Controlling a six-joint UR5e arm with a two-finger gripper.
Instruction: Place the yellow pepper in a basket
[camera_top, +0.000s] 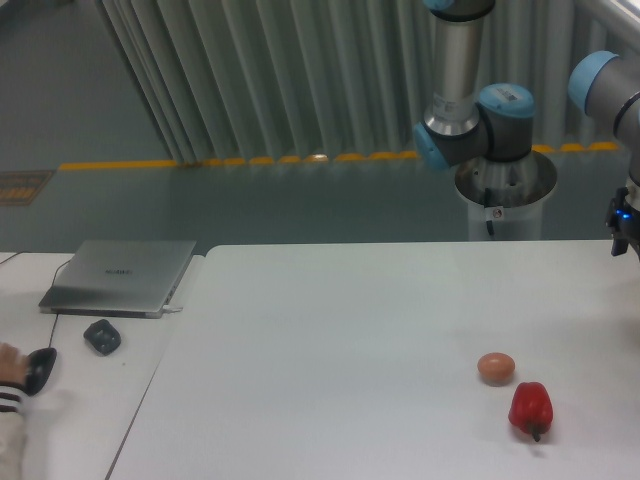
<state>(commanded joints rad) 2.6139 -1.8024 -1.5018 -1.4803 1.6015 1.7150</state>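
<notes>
The one fixed view looks across a pale, matte white table (350, 340), with a second white desk butted against its left side and a grey-green floor crossed by a dashed yellow line (240, 160) beyond, backed by a wall of vertical ribbed slats (260, 70). The arm (470, 100) stands behind the far right of the table, smooth silver tubing with light-blue joint caps, on a round pedestal. The gripper (624, 215) is cut off by the right edge; only a dark block with a blue light shows, so I cannot tell how its fingers stand. Near right on the table lie a glossy, lobed red pepper (530, 408) and, just beside it, a small tan-orange egg-shaped ball (496, 367). No yellow pepper and no basket are visible. On the left desk sit a closed grey laptop (120, 276), a small dark lump (102, 336) and a black mouse (42, 366) under a person's hand (10, 362).
</notes>
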